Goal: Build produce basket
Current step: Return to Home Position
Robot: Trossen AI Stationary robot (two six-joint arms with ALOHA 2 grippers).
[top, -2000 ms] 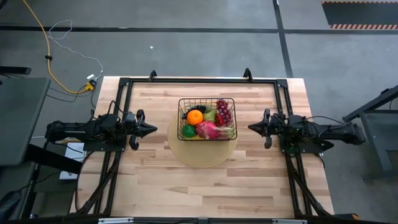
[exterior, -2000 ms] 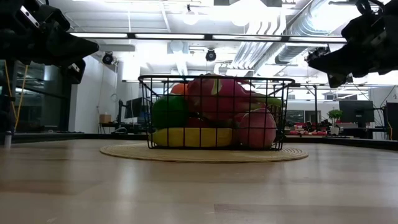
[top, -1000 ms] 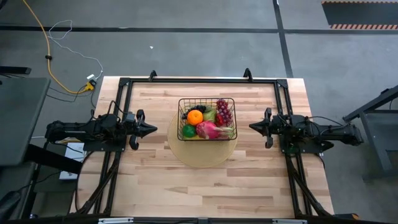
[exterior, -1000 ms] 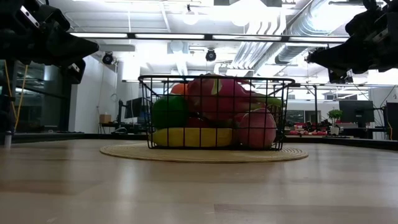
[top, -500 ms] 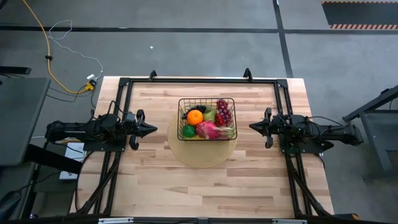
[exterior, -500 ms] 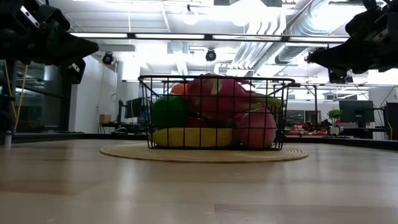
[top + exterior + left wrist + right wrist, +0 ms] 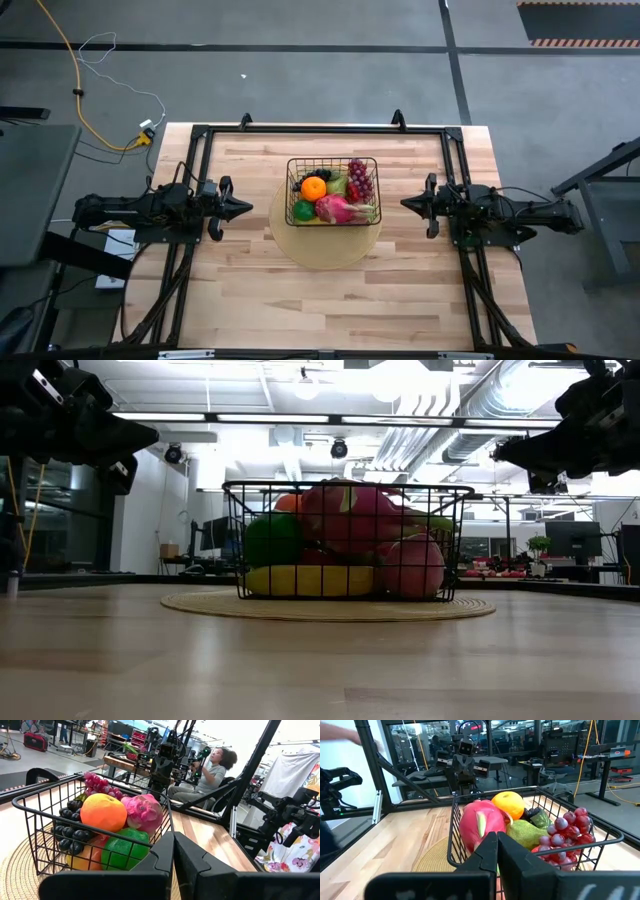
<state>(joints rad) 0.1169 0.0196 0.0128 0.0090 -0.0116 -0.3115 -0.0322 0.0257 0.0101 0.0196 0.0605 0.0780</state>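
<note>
The black wire basket (image 7: 333,159) stands on a round woven mat (image 7: 325,248) at the table's middle. It holds an orange (image 7: 313,188), a green ball (image 7: 302,211), a pink dragon fruit (image 7: 337,208) and red grapes (image 7: 360,178). The low view shows a yellow banana (image 7: 310,580) lying at the basket's bottom. My left gripper (image 7: 249,207) hovers shut and empty left of the basket, pointing at it. My right gripper (image 7: 403,205) hovers shut and empty right of it. Both are above the table (image 7: 155,433) (image 7: 497,452).
Black frame rails (image 7: 320,128) run along the table's far, left and right sides. Bare wood (image 7: 320,300) lies between the mat and the near edge. A seated person (image 7: 210,770) shows in the room beyond the table in the left wrist view.
My right gripper closed about two seconds ago. Since then both arms and the basket have kept still.
</note>
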